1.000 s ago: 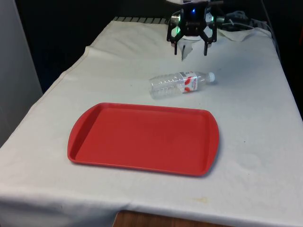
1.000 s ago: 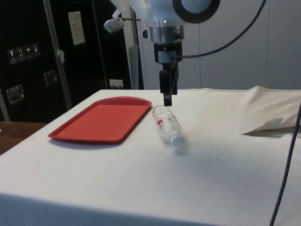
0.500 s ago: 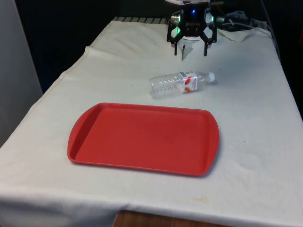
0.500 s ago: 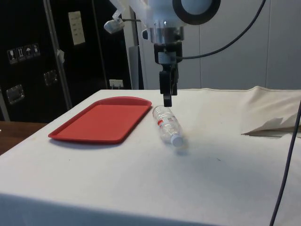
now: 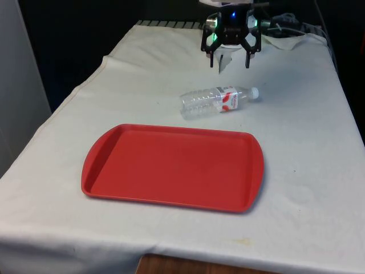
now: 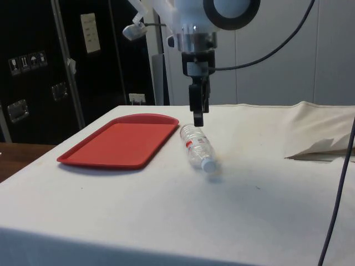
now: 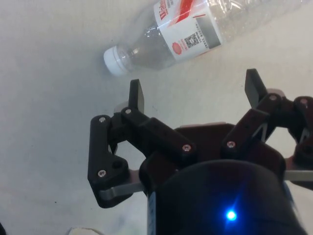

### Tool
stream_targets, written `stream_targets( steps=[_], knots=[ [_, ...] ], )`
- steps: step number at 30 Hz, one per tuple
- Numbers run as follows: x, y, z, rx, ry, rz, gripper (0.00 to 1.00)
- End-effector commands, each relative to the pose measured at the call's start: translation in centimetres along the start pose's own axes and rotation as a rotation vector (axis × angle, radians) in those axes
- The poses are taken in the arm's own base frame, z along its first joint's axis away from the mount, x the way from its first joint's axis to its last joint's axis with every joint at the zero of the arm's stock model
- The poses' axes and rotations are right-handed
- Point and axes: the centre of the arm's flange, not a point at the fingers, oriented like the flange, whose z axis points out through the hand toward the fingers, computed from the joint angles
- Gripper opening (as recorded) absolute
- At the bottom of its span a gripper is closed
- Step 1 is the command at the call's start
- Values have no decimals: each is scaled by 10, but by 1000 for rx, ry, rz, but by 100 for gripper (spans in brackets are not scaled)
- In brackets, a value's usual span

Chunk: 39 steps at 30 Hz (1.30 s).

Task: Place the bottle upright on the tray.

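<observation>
Front view: clear plastic bottle [image 5: 219, 101] lies sideways on the white-clothed bench [image 5: 319, 142], beyond the empty red tray [image 5: 171, 167]. Black gripper [image 5: 230, 59] hovers farther back, fingers spread wide, holding nothing. Grasp, transfer and uprighting all remain.

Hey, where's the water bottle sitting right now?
The clear plastic water bottle lies on its side on the white cloth, just beyond the red plastic tray's far edge, toward the front view's right, white cap pointing right; the open black gripper hangs above it.
</observation>
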Motion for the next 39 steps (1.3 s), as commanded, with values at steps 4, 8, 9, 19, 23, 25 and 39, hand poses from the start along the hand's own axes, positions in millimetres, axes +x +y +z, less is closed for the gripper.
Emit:
stream_targets(
  steps=[4, 8, 9, 19, 23, 25, 39],
  knots=[
    [0, 0, 1, 0, 6, -10, 100],
    [0, -1, 2, 0, 5, -20, 100],
    [0, -1, 2, 0, 5, -22, 100],
    [0, -1, 3, 0, 3, -39, 100],
    [0, -2, 3, -1, 3, -50, 100],
    [0, -2, 2, -1, 2, -56, 100],
    [0, -2, 1, 0, 2, -107, 100]
  ],
)
